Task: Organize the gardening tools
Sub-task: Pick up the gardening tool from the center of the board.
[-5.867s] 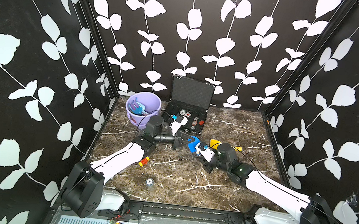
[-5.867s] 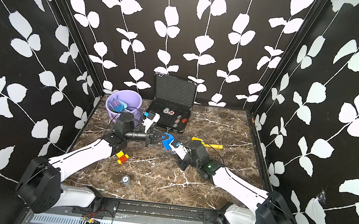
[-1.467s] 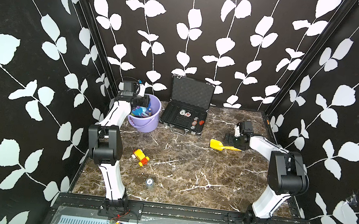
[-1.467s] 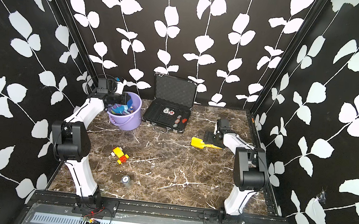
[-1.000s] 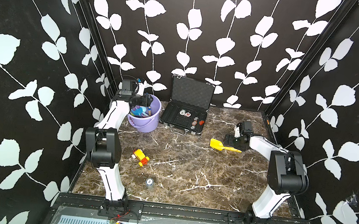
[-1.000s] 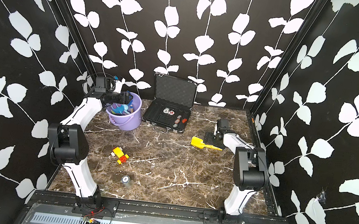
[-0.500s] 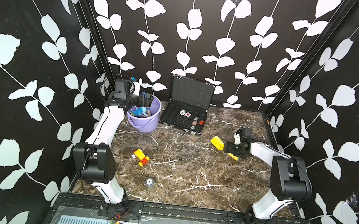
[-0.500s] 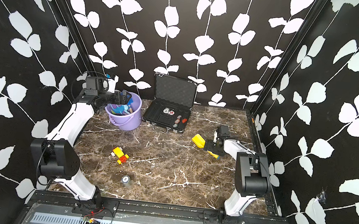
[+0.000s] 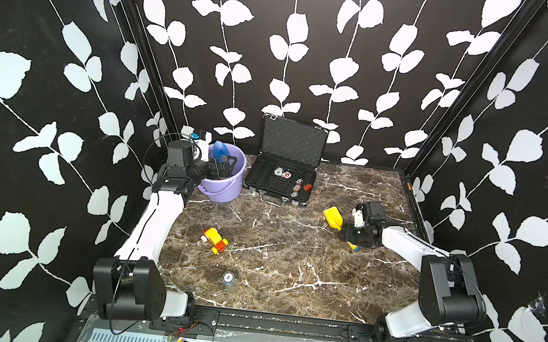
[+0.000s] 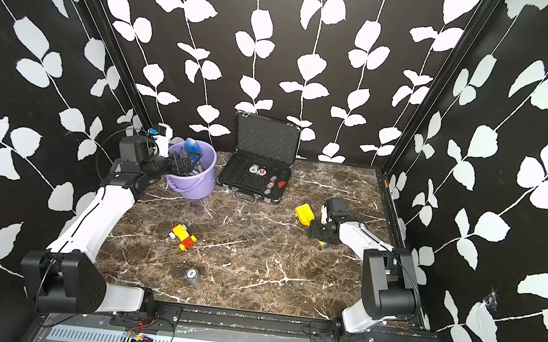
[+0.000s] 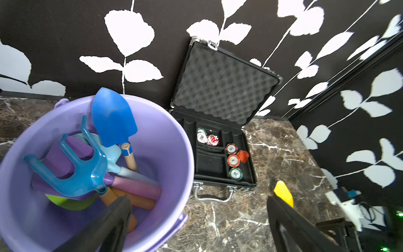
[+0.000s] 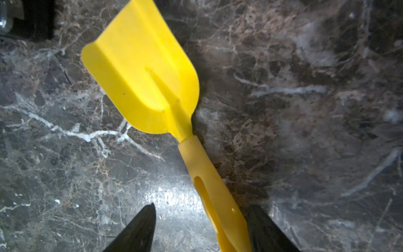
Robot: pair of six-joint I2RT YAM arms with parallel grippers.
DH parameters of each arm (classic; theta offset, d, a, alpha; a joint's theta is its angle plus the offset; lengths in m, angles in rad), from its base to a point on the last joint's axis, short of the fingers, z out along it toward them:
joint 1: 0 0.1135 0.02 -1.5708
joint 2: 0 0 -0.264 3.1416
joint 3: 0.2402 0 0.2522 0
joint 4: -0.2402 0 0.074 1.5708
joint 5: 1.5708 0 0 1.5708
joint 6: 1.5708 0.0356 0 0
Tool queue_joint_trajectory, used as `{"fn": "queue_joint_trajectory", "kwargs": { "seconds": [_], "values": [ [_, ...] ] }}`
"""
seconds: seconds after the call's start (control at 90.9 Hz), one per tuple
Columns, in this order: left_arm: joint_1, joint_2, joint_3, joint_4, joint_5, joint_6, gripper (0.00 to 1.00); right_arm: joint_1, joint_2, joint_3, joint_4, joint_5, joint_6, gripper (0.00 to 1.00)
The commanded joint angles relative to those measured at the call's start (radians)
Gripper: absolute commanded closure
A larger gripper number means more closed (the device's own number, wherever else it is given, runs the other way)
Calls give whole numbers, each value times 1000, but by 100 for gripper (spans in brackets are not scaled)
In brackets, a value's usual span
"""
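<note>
Though jaws stand parted, right claw [image 12: 201, 207] straddles the yellow scoop [image 12: 141, 83] handle; left claw [image 11: 197, 199] gapes empty.

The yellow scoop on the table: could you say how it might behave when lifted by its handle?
The yellow scoop looks like moulded plastic, so probably stiff and light. Broad head, slim smooth handle: it might pivot when gripped.

- A yellow scoop [image 9: 332, 215] lies on the table [image 9: 292, 250], its handle under the right gripper [image 9: 345, 234].
- A blue shovel [image 9: 220, 149] stands in the purple bucket [image 9: 223, 191].
</note>
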State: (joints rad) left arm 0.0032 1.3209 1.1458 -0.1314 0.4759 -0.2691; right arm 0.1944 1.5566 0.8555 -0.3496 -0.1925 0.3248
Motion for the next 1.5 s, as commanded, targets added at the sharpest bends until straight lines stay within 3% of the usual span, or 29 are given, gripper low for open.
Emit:
{"fn": "queue_joint_trajectory", "kwargs": {
  "seconds": [0.0,0.308,0.561,0.869,1.485],
  "values": [
    [-39,-54,-55,88,12,-43,1,29,3,-4,-28,46,-11,34],
    [-154,-68,-193,214,-6,-115,1,98,34,9,-72,142,-3,46],
    [-167,-81,-328,348,-61,-202,1,135,96,26,-90,208,2,57],
    [-174,-63,-397,437,-61,-288,1,226,122,53,-130,331,-3,70],
    [-174,-36,-433,418,-104,-292,1,259,53,9,-49,196,-1,83]
  ]
}}
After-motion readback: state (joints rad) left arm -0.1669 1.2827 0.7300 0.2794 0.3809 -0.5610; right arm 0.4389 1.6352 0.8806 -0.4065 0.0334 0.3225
